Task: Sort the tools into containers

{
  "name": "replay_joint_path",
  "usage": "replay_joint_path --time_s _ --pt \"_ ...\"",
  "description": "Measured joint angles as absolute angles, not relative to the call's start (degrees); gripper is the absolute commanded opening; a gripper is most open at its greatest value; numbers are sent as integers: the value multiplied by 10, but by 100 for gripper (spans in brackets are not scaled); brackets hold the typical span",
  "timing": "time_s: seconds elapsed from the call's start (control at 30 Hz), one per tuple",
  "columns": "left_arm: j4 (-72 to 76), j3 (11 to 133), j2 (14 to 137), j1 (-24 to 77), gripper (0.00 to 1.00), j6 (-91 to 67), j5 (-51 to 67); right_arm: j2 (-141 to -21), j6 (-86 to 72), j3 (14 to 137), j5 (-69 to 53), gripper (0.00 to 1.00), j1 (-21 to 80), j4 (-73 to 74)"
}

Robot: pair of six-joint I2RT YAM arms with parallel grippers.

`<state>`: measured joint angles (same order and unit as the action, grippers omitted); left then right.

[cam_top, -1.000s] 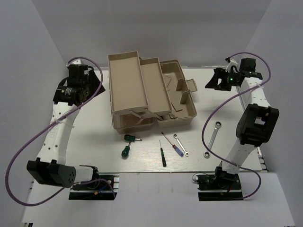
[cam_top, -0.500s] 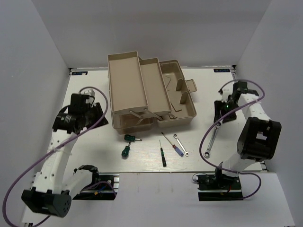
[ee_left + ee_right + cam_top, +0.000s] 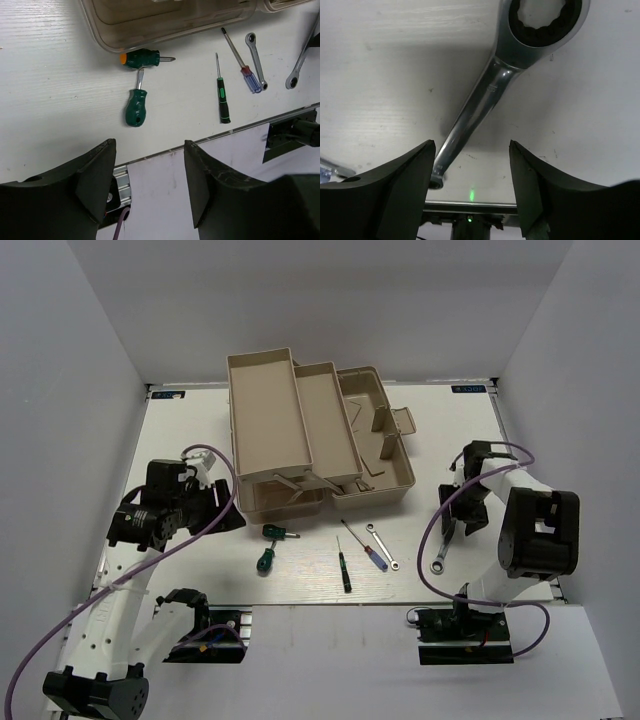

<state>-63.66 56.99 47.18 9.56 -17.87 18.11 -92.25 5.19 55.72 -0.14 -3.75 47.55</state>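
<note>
White table inside a plain three-walled booth.
The white wood-grain tabletop (image 3: 190,425) is boxed in by a smooth pale grey back wall (image 3: 350,300) and two matching side panels (image 3: 60,420); the light is soft and even, with faint shadows.

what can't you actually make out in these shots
Top view: upper end of the long silver ratchet wrench is hidden under the right pincer.
Right wrist view: its ring head is cut by the top edge; the other end is partly behind a finger.
Left wrist view: the translucent brown toolbox lid is cut off by the top edge.
Top view: the long beige trays cover whatever lies beneath.
</note>
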Motion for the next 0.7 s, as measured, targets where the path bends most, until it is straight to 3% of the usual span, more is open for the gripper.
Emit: replay_joint_path --time_s 0.23,0.33,0.37,0.6,0.7 --pt "-630 570 471 96 67 -174 201 -921 -19 506 39 56 -23 433" --pt "-629 571 472 96 67 -174 209 -916 -45 500 41 43 -22 429" --pt "-629 571 472 96 67 -173 211 -915 -52 498 42 43 -22 427" --pt "-615 588 492 96 67 -173 234 -912 -101 493 44 8 -24 422" --pt "-607 590 497 97 67 -173 240 -912 -109 495 43 0 -25 423"
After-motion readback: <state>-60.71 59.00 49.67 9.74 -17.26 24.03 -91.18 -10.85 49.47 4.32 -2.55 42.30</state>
